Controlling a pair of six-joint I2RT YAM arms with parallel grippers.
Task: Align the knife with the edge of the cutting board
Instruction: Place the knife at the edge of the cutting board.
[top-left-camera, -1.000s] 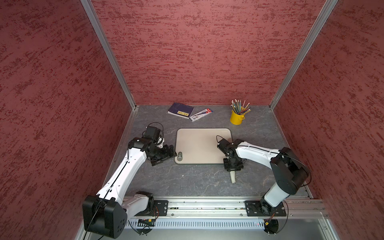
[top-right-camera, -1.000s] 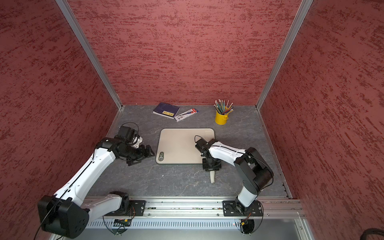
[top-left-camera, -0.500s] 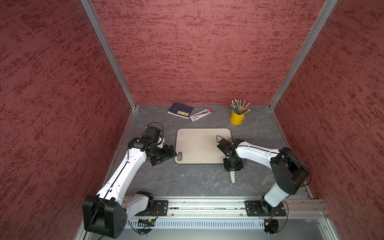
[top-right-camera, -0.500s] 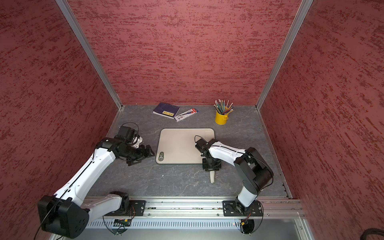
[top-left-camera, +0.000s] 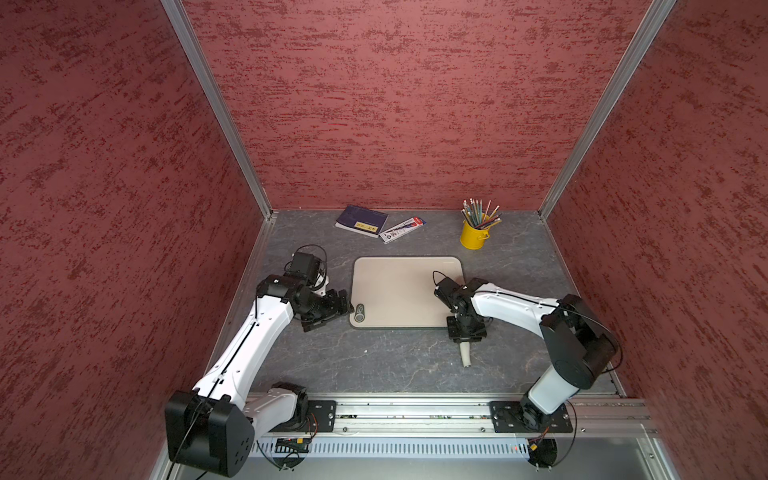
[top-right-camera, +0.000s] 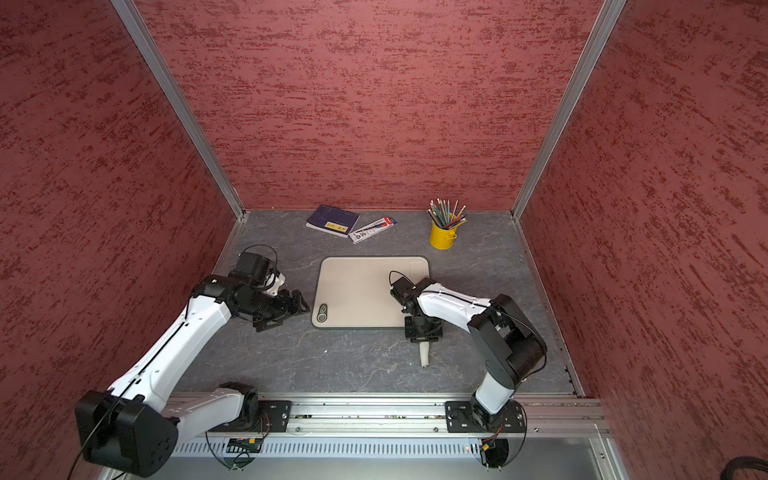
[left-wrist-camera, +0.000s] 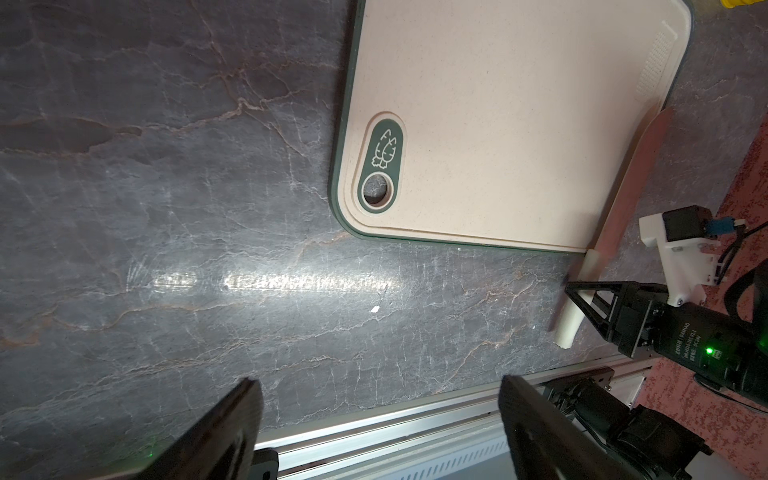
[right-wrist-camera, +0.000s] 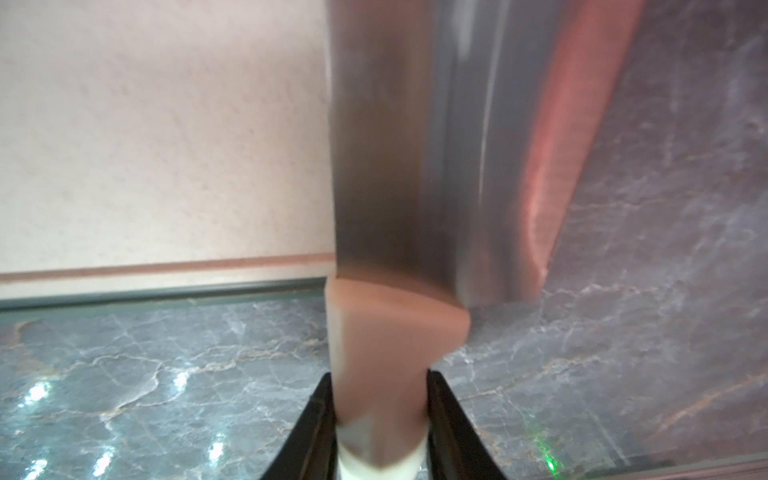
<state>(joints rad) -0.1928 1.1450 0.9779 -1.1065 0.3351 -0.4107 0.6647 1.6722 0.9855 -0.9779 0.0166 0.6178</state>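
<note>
two arms reached in over the grey marbled table (top-left-camera: 395, 365) from the rail (top-left-camera: 415, 409) at its near side. the right gripper (right-wrist-camera: 380, 399) was pinched on the knife (right-wrist-camera: 382, 166): its black fingers (right-wrist-camera: 316, 424) pressed on either side of the pale handle (right-wrist-camera: 380, 374), just behind the broad grey blade (right-wrist-camera: 374, 145). in both top views this gripper stood at the near right corner of the cutting board (top-left-camera: 399, 291), and only the butt end of the handle showed beneath it, pointing toward the rail. the left wrist view showed the blade running close along the board's short edge on the right arm's side, tip toward the back wall, heel at the near corner, handle reaching past the board's near edge. in the right wrist view the blade covered that edge, with the beige surface to one side of it and bare table to the other; whether metal touched the rim could not be told. the left gripper (left-wrist-camera: 380, 419) was spread wide with nothing between its fingers, held over the table just beside the board's left edge, near the corner with the dark-green badge (left-wrist-camera: 382, 166). well apart, by the back wall, stood a yellow cup (top-left-camera: 473, 235) of pencils (top-left-camera: 478, 210), a dark-blue booklet (top-left-camera: 360, 220) and a flat pencil pack (top-left-camera: 402, 229) just beside it.
</note>
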